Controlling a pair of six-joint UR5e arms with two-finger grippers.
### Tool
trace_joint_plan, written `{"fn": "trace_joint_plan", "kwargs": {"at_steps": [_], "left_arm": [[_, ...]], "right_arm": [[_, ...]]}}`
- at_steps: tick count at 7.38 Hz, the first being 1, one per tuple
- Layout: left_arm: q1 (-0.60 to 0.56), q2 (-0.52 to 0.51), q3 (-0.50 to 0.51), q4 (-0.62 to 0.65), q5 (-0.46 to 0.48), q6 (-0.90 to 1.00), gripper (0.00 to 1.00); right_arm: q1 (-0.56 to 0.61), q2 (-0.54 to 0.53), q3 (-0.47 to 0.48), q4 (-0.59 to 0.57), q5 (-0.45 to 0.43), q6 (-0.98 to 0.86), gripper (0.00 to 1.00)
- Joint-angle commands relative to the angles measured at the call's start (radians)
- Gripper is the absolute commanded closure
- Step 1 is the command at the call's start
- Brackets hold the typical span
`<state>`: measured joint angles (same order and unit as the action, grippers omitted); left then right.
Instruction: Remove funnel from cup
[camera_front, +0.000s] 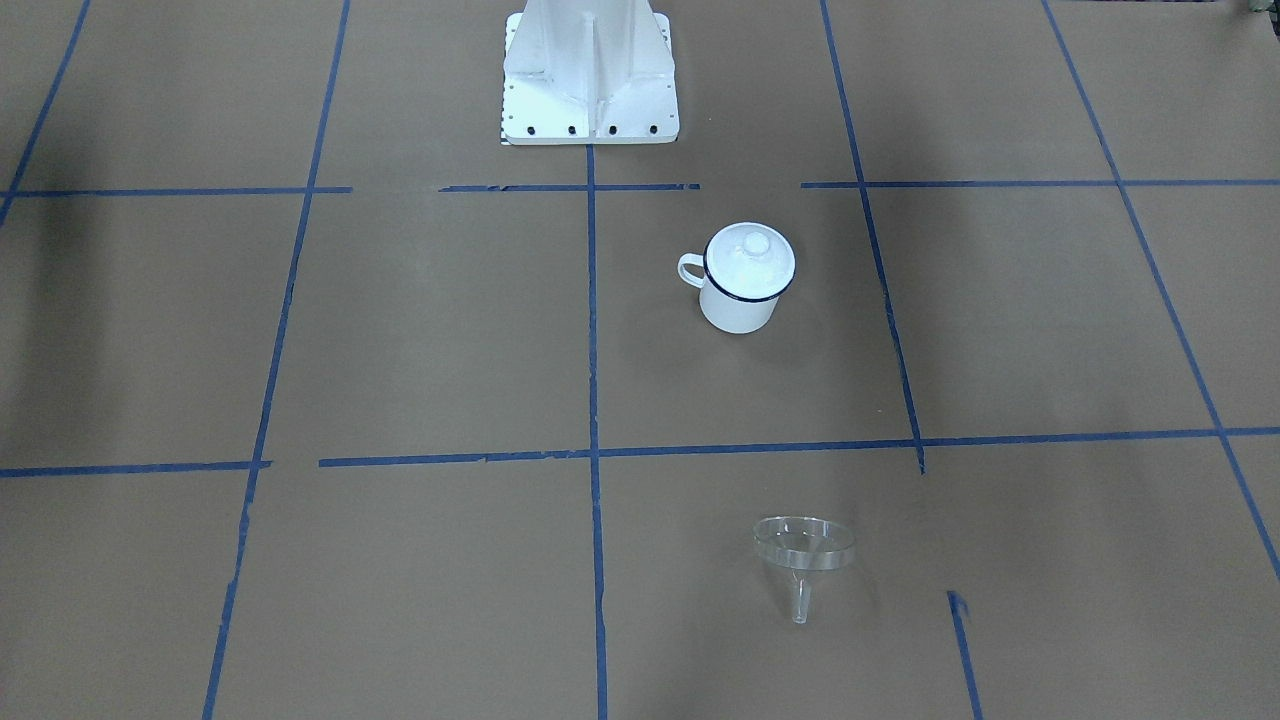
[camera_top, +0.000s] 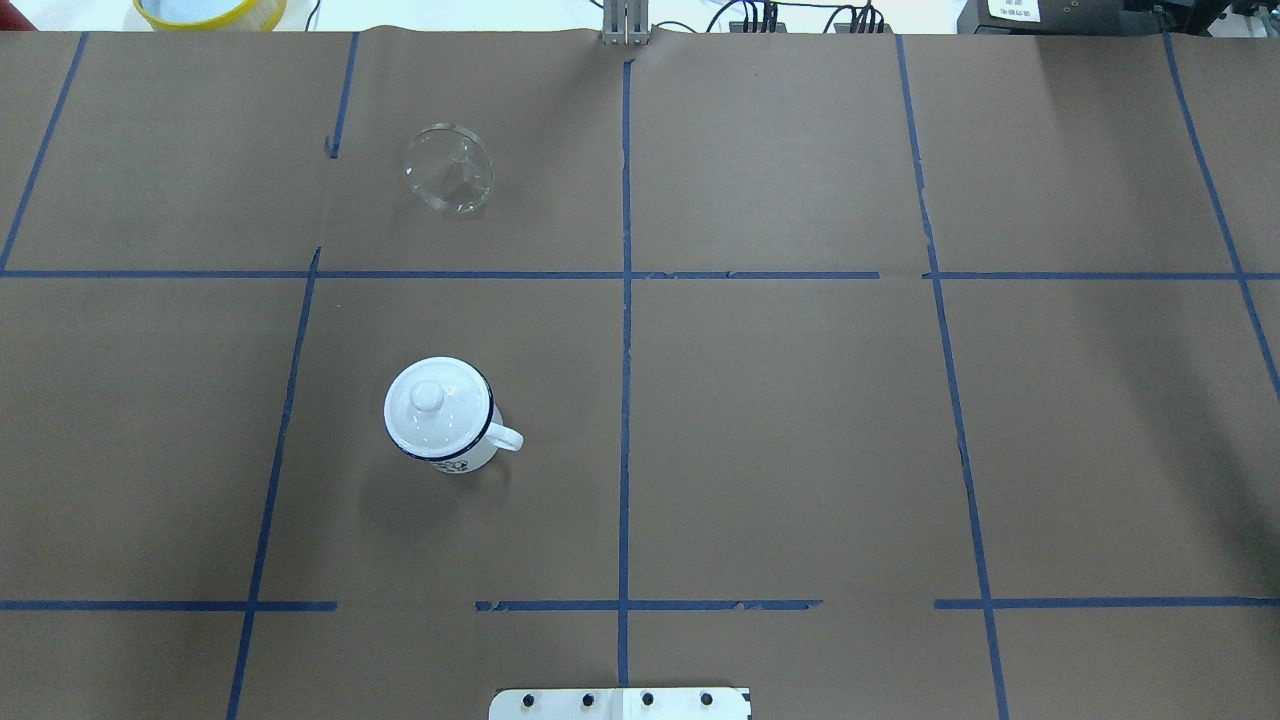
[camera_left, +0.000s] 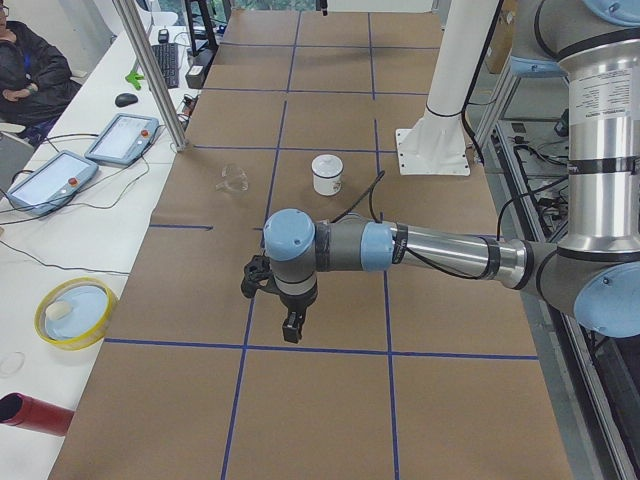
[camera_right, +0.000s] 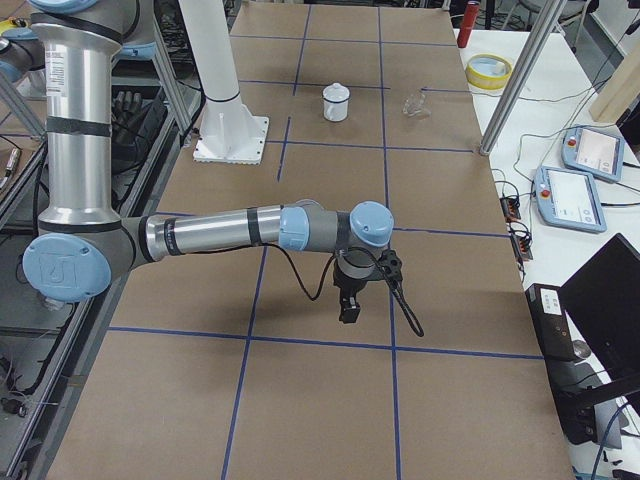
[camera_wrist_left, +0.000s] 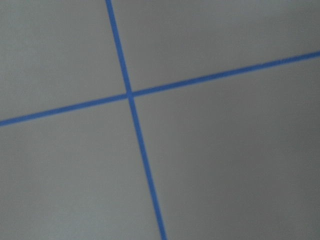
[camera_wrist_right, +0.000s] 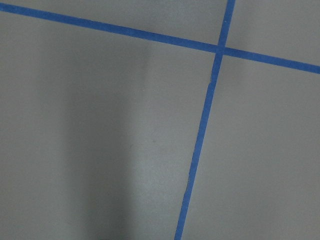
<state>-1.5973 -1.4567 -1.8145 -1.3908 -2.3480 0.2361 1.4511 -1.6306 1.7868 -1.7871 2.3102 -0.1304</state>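
Plainly, in the front-facing view, the funnel (camera_front: 803, 555) is out of the cup (camera_front: 742, 300): it lies tipped over on the brown paper table (camera_front: 400, 330), well apart from the mug, which stands upright with a white knobbed lid (camera_front: 751, 252) on top. I judge the removal done, so my next move calls for nothing beyond keeping clear of both. The overhead view agrees on the layout and shows the mug's handle pointing toward the centre tape line, but it shows neither of my arms. Only the left side view shows my left gripper (camera_left: 290, 330), hanging over the table far from both things and carrying nothing that I can see. Whether it is spread or closed I cannot tell. The right side view shows my right gripper (camera_right: 347, 312) likewise, its state just as unclear. Both wrist views give only blue tape lines (camera_wrist_left: 129, 95) on paper.
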Motion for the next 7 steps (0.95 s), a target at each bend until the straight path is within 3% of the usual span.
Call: {"fn": "trace_joint_plan", "kwargs": {"at_steps": [1, 7], "left_arm": [[-0.006, 0.001, 0.041, 0.001, 0.000, 0.003, 0.00], [-0.058, 0.010, 0.054, 0.001, 0.001, 0.003, 0.00]], "right_arm": [[0.000, 0.000, -0.001, 0.000, 0.000, 0.000, 0.00], [0.000, 0.000, 0.000, 0.000, 0.000, 0.000, 0.00]]}}
